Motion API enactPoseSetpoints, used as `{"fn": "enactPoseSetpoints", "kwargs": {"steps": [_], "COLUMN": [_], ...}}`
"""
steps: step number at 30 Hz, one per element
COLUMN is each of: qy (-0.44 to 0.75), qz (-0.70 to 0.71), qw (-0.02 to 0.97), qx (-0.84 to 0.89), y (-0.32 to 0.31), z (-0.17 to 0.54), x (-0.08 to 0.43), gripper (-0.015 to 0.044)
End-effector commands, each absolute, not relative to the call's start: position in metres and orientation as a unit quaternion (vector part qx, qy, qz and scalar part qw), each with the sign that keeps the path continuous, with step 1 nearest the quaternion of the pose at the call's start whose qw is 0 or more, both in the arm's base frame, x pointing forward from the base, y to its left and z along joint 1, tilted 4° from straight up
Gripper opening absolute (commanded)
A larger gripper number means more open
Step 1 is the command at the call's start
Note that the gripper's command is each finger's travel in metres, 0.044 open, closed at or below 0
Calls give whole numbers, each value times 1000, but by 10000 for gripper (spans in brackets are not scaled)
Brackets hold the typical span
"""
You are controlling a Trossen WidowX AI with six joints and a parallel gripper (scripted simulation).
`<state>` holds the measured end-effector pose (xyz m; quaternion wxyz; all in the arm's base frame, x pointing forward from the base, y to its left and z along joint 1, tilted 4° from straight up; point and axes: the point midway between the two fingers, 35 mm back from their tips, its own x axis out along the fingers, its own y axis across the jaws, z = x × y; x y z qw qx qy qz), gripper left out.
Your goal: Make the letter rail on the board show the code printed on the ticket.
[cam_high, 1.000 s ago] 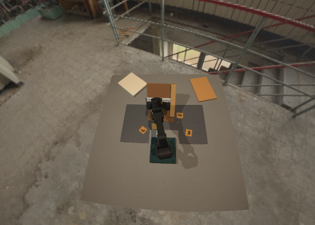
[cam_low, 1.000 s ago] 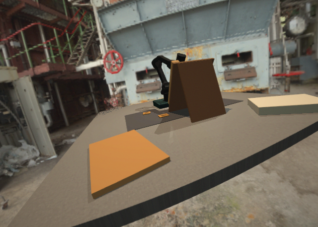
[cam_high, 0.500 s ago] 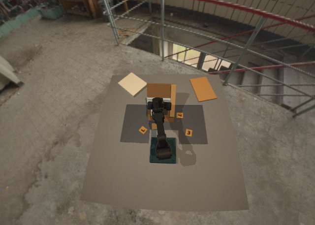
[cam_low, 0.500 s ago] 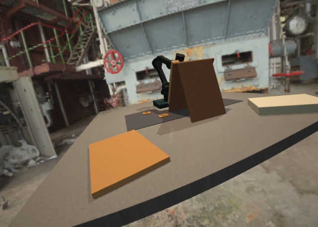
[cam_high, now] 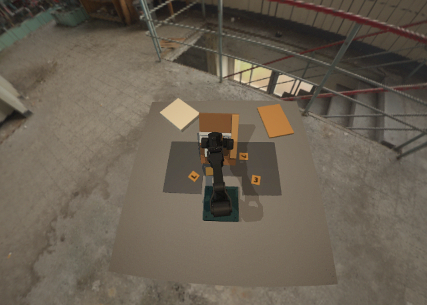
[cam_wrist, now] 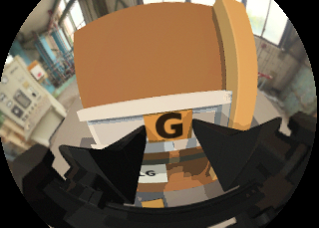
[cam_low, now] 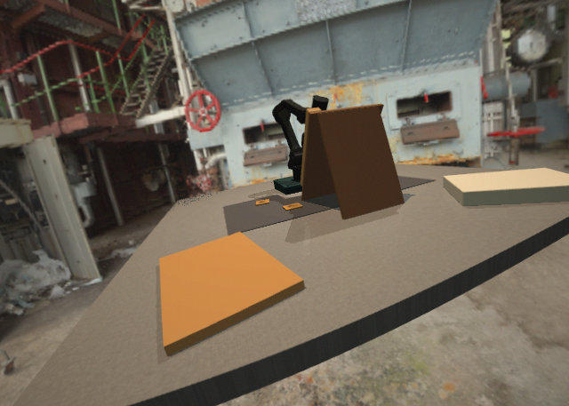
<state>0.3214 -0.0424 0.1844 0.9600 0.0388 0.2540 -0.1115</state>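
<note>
The brown board [cam_high: 215,121] [cam_low: 363,163] [cam_wrist: 150,54] leans back, with a pale letter rail [cam_wrist: 125,106] across it. My gripper [cam_wrist: 168,125] is shut on the orange G tile [cam_wrist: 168,131], which is upright at the rail, just under its top lip. Whether the tile is seated in the rail cannot be told. The ticket [cam_wrist: 154,173] is partly hidden by a finger; LG shows at its end. A 3 tile [cam_high: 255,179] [cam_low: 262,202] and a tile like a turned 7 [cam_high: 243,155] [cam_low: 292,206] lie right of the board. A tile like a turned L [cam_high: 193,175] lies left.
A tan strip [cam_high: 235,136] [cam_wrist: 241,64] stands along the board's right side. An orange block [cam_high: 209,171] [cam_wrist: 152,203] is near the board's foot. A cream slab [cam_high: 179,113] [cam_low: 509,183] is back left, and an orange slab [cam_high: 275,120] [cam_low: 225,287] back right.
</note>
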Motion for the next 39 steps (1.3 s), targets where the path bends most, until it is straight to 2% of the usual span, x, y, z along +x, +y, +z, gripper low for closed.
{"fn": "enactPoseSetpoints", "kwargs": {"steps": [1, 39], "qy": [254, 254], "qz": [-110, -110], "qw": [960, 960], "qx": [38, 36], "y": [-44, -62], "z": [184, 184], "x": [321, 317], "gripper": [0, 0]}}
